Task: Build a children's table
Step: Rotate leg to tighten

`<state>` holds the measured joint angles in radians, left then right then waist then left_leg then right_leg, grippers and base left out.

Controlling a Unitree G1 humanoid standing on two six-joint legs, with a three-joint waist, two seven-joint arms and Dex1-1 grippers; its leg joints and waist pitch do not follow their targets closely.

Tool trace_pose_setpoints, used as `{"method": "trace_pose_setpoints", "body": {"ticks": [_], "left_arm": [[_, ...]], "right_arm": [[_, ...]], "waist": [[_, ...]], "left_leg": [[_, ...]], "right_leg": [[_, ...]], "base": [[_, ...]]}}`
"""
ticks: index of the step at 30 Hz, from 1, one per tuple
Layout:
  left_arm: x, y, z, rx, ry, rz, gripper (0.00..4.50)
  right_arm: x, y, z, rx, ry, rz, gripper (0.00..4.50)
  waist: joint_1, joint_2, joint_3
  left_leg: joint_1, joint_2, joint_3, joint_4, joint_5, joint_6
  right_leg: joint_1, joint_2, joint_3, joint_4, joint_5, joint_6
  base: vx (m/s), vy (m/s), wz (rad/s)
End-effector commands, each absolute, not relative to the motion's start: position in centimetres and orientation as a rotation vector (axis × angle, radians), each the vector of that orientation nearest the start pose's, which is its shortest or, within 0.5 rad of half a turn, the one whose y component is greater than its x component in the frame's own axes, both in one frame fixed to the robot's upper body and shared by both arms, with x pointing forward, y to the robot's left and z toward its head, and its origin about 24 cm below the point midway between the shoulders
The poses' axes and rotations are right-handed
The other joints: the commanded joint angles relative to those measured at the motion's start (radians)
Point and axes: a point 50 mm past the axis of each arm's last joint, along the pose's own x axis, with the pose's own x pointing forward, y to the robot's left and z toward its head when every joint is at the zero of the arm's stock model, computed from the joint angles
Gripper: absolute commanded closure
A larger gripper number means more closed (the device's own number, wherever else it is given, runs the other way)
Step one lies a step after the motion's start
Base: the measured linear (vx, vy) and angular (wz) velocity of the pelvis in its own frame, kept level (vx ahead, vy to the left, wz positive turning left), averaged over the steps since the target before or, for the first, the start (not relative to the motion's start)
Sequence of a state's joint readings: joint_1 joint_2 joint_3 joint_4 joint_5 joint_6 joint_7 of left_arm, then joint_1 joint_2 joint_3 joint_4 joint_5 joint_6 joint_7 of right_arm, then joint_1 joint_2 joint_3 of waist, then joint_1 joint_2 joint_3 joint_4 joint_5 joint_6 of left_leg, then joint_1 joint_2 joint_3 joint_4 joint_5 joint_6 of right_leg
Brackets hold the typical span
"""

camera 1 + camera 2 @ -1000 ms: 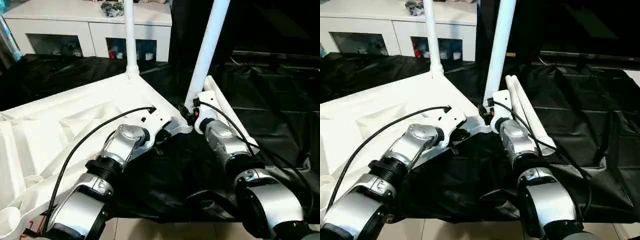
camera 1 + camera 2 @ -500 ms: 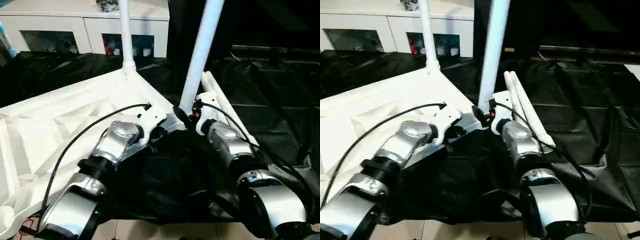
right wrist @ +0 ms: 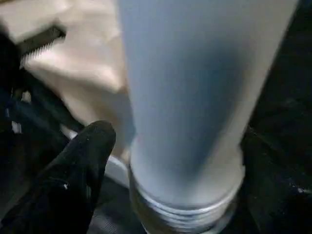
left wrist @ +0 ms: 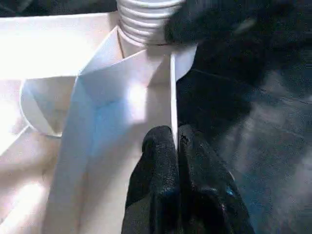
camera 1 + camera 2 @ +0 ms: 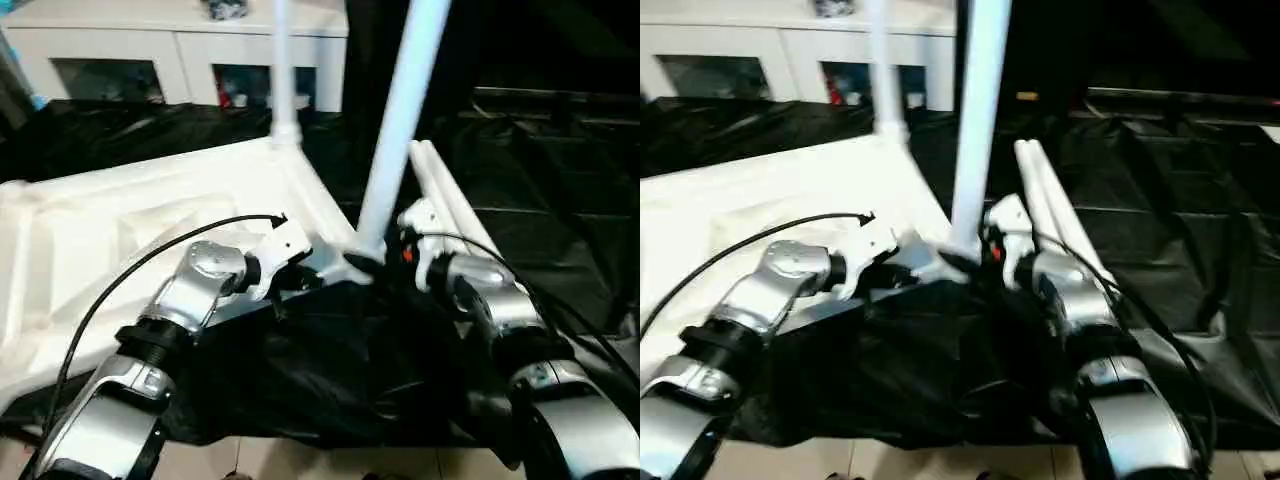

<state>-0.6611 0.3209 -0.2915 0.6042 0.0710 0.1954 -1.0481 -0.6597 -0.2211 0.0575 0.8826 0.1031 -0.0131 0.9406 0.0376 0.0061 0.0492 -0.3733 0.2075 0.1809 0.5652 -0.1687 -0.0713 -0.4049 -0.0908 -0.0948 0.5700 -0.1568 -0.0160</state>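
The white tabletop (image 5: 150,220) lies upside down, ribbed side up. One leg (image 5: 283,70) stands in its far corner socket. A second leg (image 5: 400,130) stands in the near corner socket, its threaded base (image 3: 185,209) showing in the right wrist view. Two loose legs (image 5: 450,195) lie on the black cloth beside that corner. My left gripper (image 4: 176,134) is shut on the tabletop's thin rim close to the near corner. My right gripper (image 5: 385,258) is open around the near leg's base, one finger (image 3: 87,156) standing off the tube; the other finger is hidden behind it.
Black cloth (image 5: 560,200) covers the work surface under and to the right of the tabletop. A white cabinet with glass doors (image 5: 180,50) stands at the back left. Pale floor (image 5: 300,462) shows at the near edge.
My right gripper's fingers have spread away from the near leg's base. My left gripper keeps its pinch on the rim. The head view has shifted.
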Motion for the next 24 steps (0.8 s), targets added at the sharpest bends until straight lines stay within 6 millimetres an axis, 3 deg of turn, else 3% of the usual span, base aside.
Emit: {"method": "trace_pose_setpoints", "body": {"ticks": [1, 7, 19, 22, 24], "left_arm": [[33.3, 10.8, 7.7, 0.462, 0.354, -1.265, 4.5], [32.7, 11.1, 7.9, 0.455, 0.348, -1.372, 4.5], [32.7, 11.5, 7.7, 0.457, 0.363, -1.39, 4.5], [32.9, 11.6, 7.5, 0.443, 0.372, -1.357, 4.5], [33.3, 11.2, 7.3, 0.417, 0.37, -1.297, 4.5]], "right_arm": [[33.5, -12.7, 3.9, -0.078, 0.318, 1.056, 0.56], [32.8, -12.9, 3.9, -0.09, 0.334, 1.112, 0.81], [32.1, -12.6, 3.9, -0.079, 0.341, 1.145, 1.68], [32.1, -12.5, 3.6, -0.057, 0.345, 1.11, 1.71], [32.5, -12.2, 3.1, -0.002, 0.347, 0.997, 1.72]], "waist": [[0.004, 0.007, -0.068], [0.011, 0.009, -0.066], [0.021, 0.008, -0.071], [0.021, 0.008, -0.071], [0.02, 0.008, -0.07]], "left_leg": [[0.018, 0.032, 0.004, -0.056, -0.218, 0.071], [0.014, 0.029, 0.003, -0.056, -0.224, 0.058], [0.016, 0.028, 0.003, -0.051, -0.187, 0.058], [0.016, 0.028, 0.004, -0.051, -0.187, 0.059], [0.016, 0.028, 0.004, -0.051, -0.188, 0.054]], "right_leg": [[0.055, -0.049, 0.046, -0.044, -0.14, -0.277], [0.056, -0.052, 0.048, -0.043, -0.182, -0.258], [0.057, -0.051, 0.048, -0.035, -0.125, -0.265], [0.057, -0.05, 0.048, -0.035, -0.129, -0.263], [0.056, -0.05, 0.049, -0.036, -0.136, -0.261]], "base": [[0.0, 0.0, 0.0], [0.0, 0.0, 0.0], [0.0, 0.0, 0.0], [0.0, 0.0, 0.0], [0.0, 0.0, 0.0]]}}
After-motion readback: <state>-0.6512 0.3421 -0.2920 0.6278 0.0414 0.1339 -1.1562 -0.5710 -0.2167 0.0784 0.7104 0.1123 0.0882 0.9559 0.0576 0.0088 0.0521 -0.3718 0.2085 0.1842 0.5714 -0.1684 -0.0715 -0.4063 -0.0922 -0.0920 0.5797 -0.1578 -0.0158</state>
